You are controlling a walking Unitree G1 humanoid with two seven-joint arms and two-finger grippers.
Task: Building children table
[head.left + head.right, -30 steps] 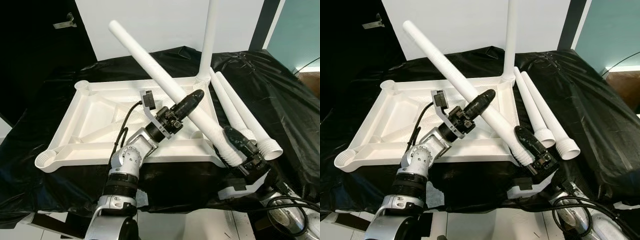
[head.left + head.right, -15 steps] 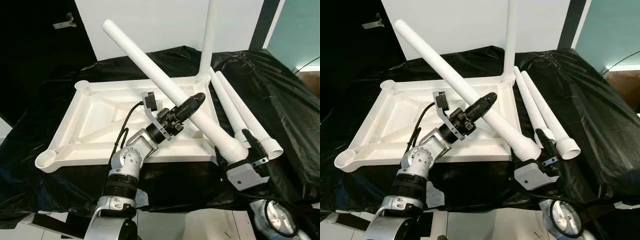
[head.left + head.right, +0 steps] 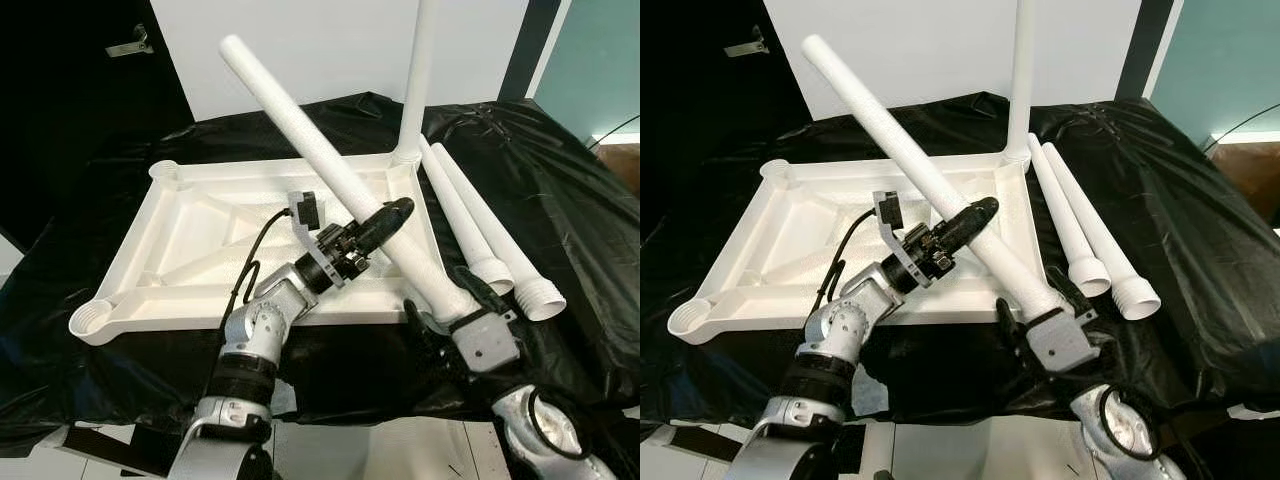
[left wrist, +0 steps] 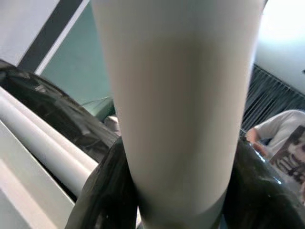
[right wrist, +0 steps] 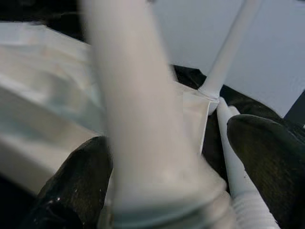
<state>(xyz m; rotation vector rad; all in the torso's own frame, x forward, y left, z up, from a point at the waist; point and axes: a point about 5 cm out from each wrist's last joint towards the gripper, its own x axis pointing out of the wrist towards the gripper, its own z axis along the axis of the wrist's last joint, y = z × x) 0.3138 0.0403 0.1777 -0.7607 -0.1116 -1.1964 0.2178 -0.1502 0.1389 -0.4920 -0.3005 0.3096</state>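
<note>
Black sheet is seen draped over the tabletop, wrinkled and glossy, covering it edge to edge.

White top of the children's table is laid upside down on the sheet: a rectangular plastic tray form, raised rim, diagonal ribs inside, a round socket at each corner. The near-left socket is seen open and ringed.

One white leg is seated upright in the far-right socket, rising out of the top of the frame.

A second leg is held slanted over the top, its plain end high toward the far left, its wider ribbed end low at the near-right corner of the top. It is a smooth white tube, slightly tapered.

Two spare legs are laid side by side on the sheet just right of the top, touching, ribbed collars toward the robot.

Left gripper is placed at the slanted leg's middle, jaws clamped on it; in the left wrist view the black fingers are pressed to both sides of the tube.

Right gripper is set at the leg's ribbed lower end, jaws apart, one finger on each side of the tube with a gap visible on one side.

A person in a light shirt is noted in the background of the left wrist view.
</note>
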